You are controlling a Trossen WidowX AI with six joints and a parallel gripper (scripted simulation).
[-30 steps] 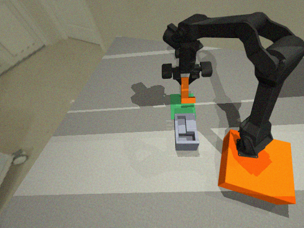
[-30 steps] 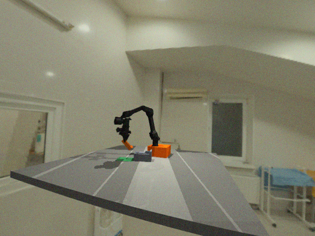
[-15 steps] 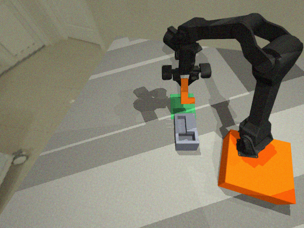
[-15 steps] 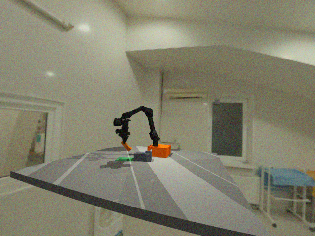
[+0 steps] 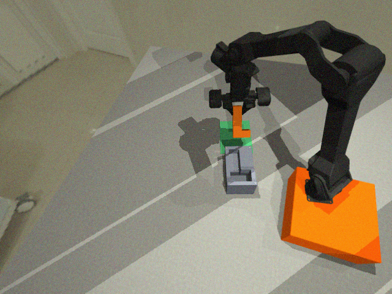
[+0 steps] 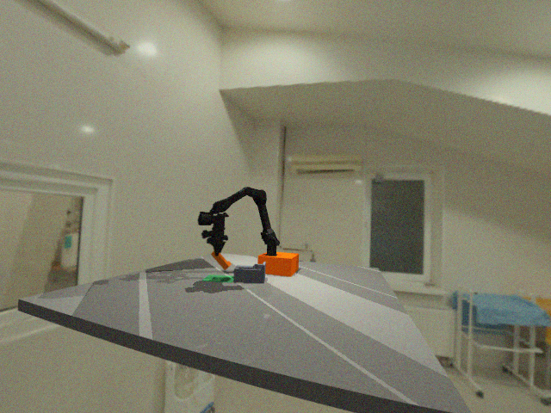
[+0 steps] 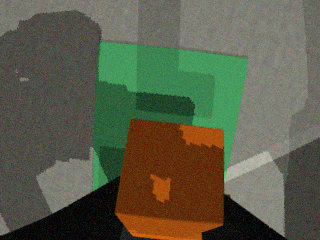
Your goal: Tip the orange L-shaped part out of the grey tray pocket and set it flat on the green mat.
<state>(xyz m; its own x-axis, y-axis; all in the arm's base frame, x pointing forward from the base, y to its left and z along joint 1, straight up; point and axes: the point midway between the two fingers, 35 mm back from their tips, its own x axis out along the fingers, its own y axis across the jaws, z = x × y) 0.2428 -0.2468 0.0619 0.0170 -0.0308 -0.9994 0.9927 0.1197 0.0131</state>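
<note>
The orange L-shaped part (image 5: 237, 121) (image 6: 221, 261) (image 7: 170, 172) hangs tilted in the air, its L-shaped end lower and toward the tray. My gripper (image 5: 237, 107) (image 6: 217, 253) is shut on its raised straight end. In the wrist view the part hides the fingertips. The green mat (image 5: 225, 125) (image 6: 213, 279) (image 7: 232, 90) lies below the part. The grey tray (image 5: 247, 158) (image 6: 250, 274) stands against or very near the mat, and its L-shaped pocket is empty. A gap between the part and the mat shows in the exterior view.
The orange base block (image 5: 332, 231) (image 6: 284, 264) of the arm stands beside the tray, to its right in the top view. Shadows of the arm fall across the striped table (image 5: 142, 177) (image 6: 187, 320) and the mat.
</note>
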